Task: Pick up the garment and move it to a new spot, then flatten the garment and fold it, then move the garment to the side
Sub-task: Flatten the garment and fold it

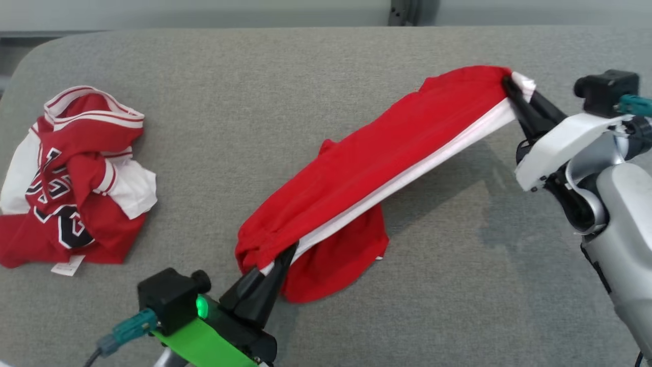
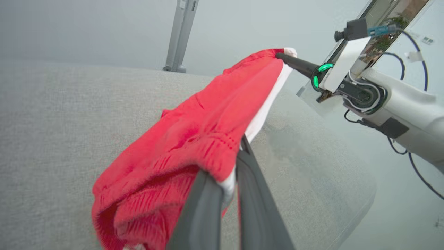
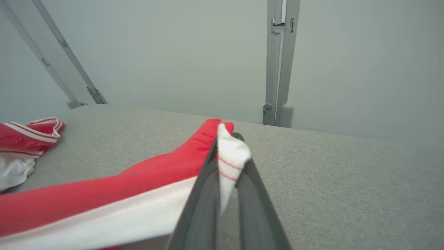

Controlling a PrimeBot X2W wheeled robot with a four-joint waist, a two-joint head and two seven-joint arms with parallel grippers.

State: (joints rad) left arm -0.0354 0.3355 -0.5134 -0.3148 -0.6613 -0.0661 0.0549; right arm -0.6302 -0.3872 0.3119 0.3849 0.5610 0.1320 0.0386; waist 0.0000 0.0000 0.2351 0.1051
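Observation:
The garment (image 1: 367, 168) is red with a white band, stretched in the air above the grey table (image 1: 305, 76) between both grippers. My left gripper (image 1: 282, 260) is shut on its near end at the lower middle of the head view; in the left wrist view the cloth (image 2: 194, 139) bunches over the fingers (image 2: 208, 194). My right gripper (image 1: 509, 84) is shut on the far end at the upper right, pinching the white band (image 3: 230, 156). A red fold hangs down and touches the table below the middle.
A second red and white jersey (image 1: 71, 178) with black numbers lies crumpled at the table's left side, also seen as a jersey (image 3: 24, 139) in the right wrist view. Grey metal posts (image 3: 279, 62) stand behind the table's far edge.

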